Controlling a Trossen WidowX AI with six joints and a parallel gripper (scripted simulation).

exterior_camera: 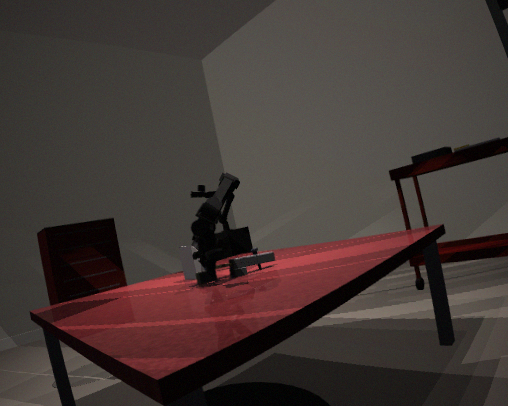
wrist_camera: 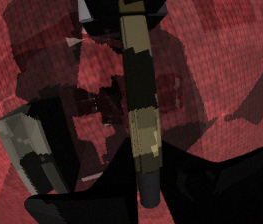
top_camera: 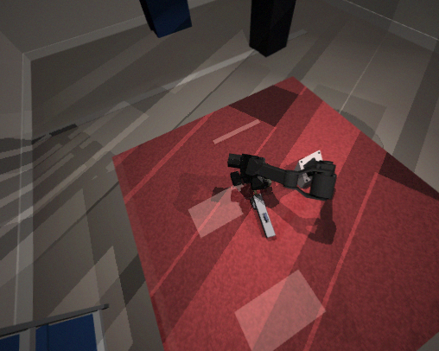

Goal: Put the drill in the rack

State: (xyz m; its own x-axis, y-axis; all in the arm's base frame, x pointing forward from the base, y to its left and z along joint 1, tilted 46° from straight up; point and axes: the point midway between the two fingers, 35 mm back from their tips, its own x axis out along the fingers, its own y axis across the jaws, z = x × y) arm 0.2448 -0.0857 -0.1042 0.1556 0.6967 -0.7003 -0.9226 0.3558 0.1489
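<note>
The drill (wrist_camera: 145, 122) is a thin tan rod with a dark grey end. It runs up the middle of the wrist view. My gripper (wrist_camera: 137, 141) (top_camera: 255, 193) is shut on it near that grey end. The drill's far end is at or just in front of a brass-coloured part on the dark block at the top; whether it is still inside cannot be told. A long light grey bar (top_camera: 262, 209) (exterior_camera: 263, 259) lies beside the gripper, with a small bluish piece (top_camera: 265, 217) on it. I cannot tell which part is the key, nor make out the rack with certainty.
A grey block (wrist_camera: 28, 142) stands left of the drill in the wrist view. A white plate with holes (top_camera: 302, 164) is beside the arm's base. The red table (top_camera: 353, 278) (exterior_camera: 308, 277) carries everything. The arm's links hang over the gripper and hide part of it.
</note>
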